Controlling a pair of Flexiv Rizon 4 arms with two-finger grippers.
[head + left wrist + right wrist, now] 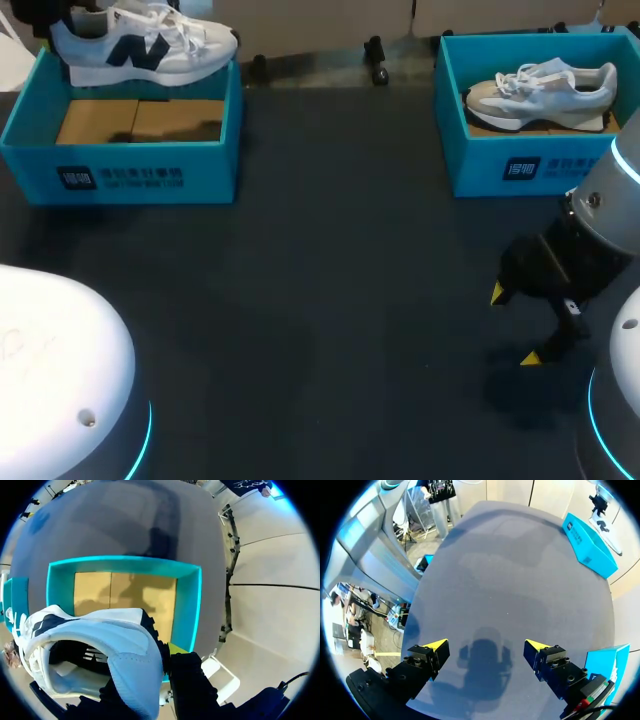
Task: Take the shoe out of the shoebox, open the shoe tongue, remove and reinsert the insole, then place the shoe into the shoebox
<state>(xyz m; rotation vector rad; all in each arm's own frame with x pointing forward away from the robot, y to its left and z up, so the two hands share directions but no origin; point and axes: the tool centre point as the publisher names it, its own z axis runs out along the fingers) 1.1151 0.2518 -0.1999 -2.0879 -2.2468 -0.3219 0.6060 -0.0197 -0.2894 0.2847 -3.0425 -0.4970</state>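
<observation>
My right tool hangs low over the dark tabletop. Its two yellow tips are spread wide with nothing between them, and its own wrist view shows only bare surface and its shadow beneath. Farther out, the right shoebox holds a grey shoe resting on its sole, and the left shoebox shows its brown cardboard floor. Each teal front carries a dark patch with white print, seen face-on only in the head view. At the far rim of the left shoebox, my left tool is clamped on the heel end of the white shoe and holds it above the box. The left wrist view looks down into the shoe's opening. The head view shows its dark side marking and laces.
</observation>
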